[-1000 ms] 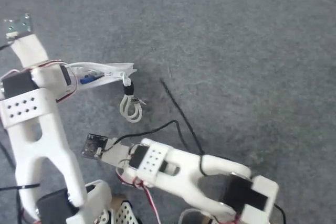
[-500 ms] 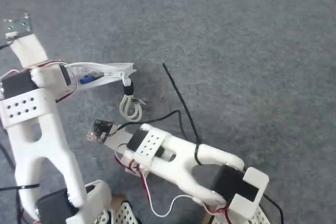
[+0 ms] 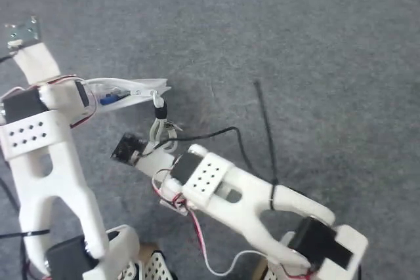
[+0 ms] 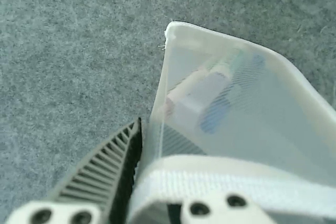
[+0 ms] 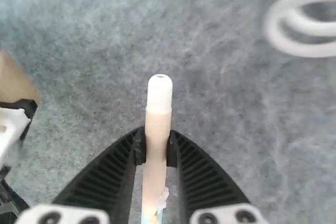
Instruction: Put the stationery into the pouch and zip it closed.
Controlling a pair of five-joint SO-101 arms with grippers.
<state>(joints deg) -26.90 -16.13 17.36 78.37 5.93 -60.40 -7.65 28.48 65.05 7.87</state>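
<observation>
The right tool (image 5: 156, 148) is clamped on a slim pen (image 5: 158, 98), which looks light, stiff and probably slippery; its rounded end juts past the tips. The left tool (image 4: 149, 148) pinches the soft, floppy pouch (image 4: 273, 124) by one edge, with stationery (image 4: 210, 98) inside.

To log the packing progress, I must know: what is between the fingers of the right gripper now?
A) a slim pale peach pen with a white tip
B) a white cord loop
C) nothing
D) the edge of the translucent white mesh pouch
A: in the right wrist view the slim pale peach pen with a white tip is clamped between the black fingers of the right gripper.
</observation>
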